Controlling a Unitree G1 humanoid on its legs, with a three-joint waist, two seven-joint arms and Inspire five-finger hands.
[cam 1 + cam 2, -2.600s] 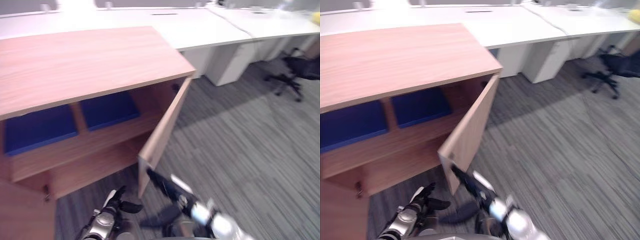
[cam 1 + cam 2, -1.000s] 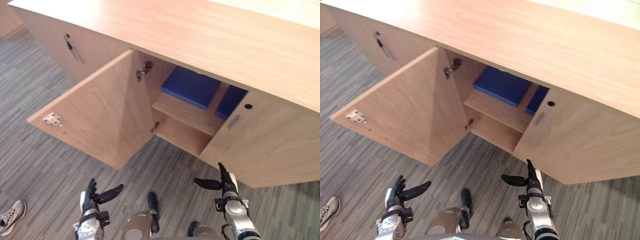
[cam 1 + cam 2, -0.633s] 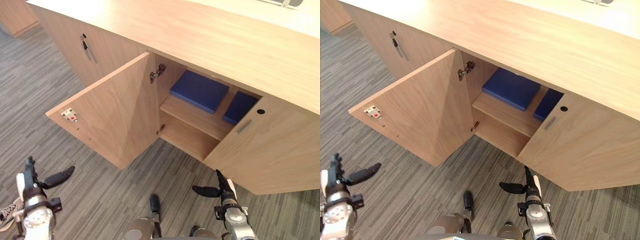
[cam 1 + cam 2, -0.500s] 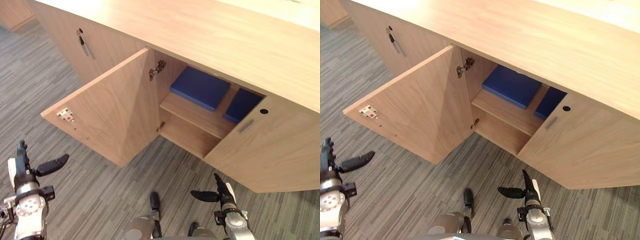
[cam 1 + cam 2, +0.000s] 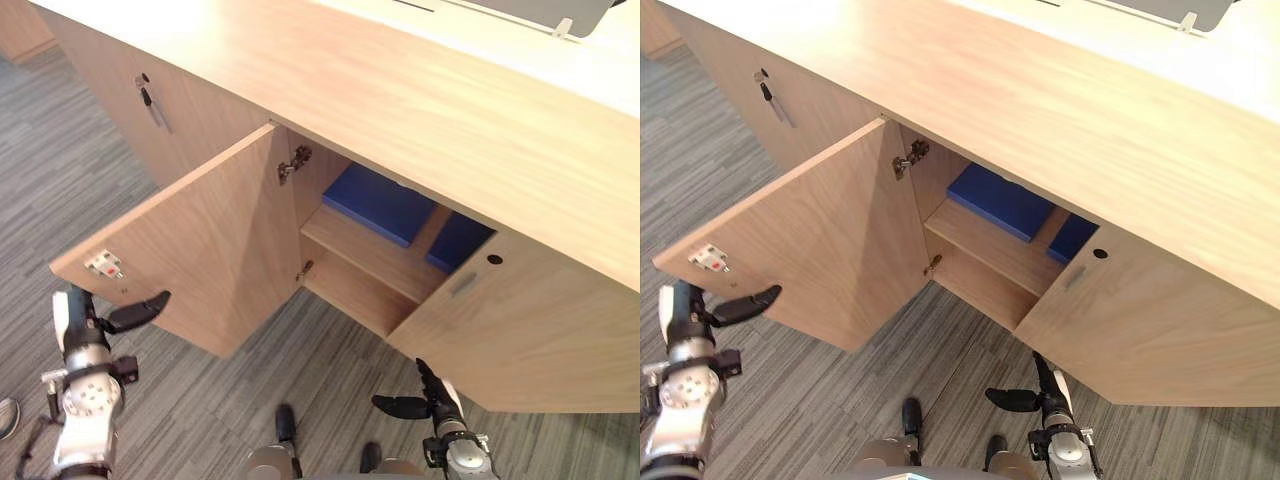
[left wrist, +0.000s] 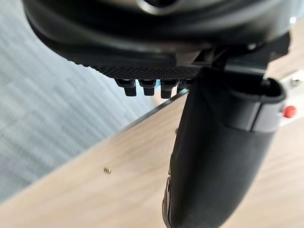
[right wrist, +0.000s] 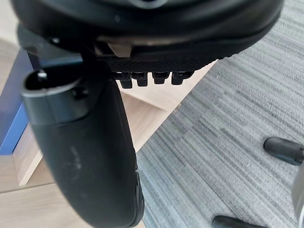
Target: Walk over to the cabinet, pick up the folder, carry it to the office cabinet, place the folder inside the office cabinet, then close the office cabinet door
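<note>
The office cabinet (image 5: pixel 400 95) stands with its long wooden top towards the robot and the left door of one section open. The left door (image 5: pixel 205 245) swings far out over the grey carpet (image 5: pixel 60 185), its inner face showing a small white catch plate (image 5: pixel 104 265) near the free edge and a metal hinge (image 5: pixel 292 165) at the frame. The right door (image 5: pixel 530 335) is closed, with a slim bar handle (image 5: pixel 463 284) near its top corner.

A blue folder (image 5: pixel 378 203) lies flat on the upper shelf (image 5: pixel 360 252), left of an upright wooden divider. A second blue folder (image 5: pixel 458 243) lies flat on the other side of the divider, partly hidden behind the right door. Neither hand holds either one.

The left hand (image 5: pixel 80 328) is raised just beside the free edge of the left door, fingers straight and pointing up, thumb stretched towards the wood. Its wrist view shows the thumb lying over the door's inner face near the catch plate; whether it actually touches the door is hard to tell. The right hand (image 5: pixel 432 400) hangs low over the carpet just in front of the right door's bottom edge, fingers straight, thumb spread out to the side, holding nothing.

To the left of the open section, a closed door carries a dark key (image 5: pixel 150 98) in its lock.
</note>
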